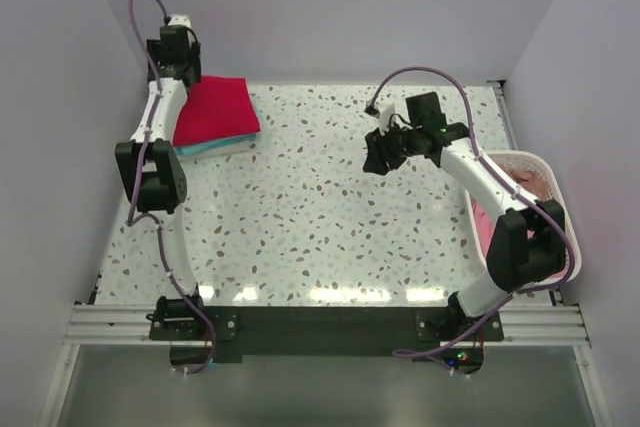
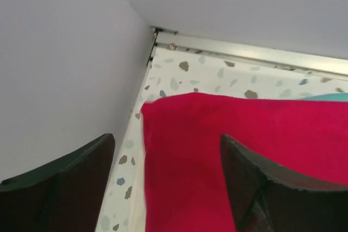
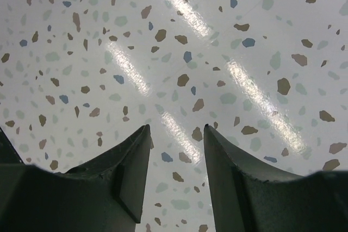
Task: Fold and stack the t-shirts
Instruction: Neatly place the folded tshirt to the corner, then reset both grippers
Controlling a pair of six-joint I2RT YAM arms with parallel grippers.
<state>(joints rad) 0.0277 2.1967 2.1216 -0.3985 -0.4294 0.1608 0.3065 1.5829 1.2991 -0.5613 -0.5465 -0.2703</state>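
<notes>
I see the folded red t-shirt [image 1: 217, 109] at upper left of the top view, lying on a teal t-shirt [image 1: 222, 146]. Pink t-shirts [image 1: 482, 229] fill the basket [image 1: 520, 155] at right. The left gripper [image 2: 166, 140] is spread over the red corner, and the right gripper [image 3: 175, 129] is parted above the table [image 1: 320, 217]. Both are empty.

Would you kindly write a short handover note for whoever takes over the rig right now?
Left tool: open, over the far left corner of the folded red tee.
Right tool: open, empty, above the bare table.
Done: red tee stacked on a teal tee, far left.
To do: pink tees in the basket on the right, not yet folded.
</notes>
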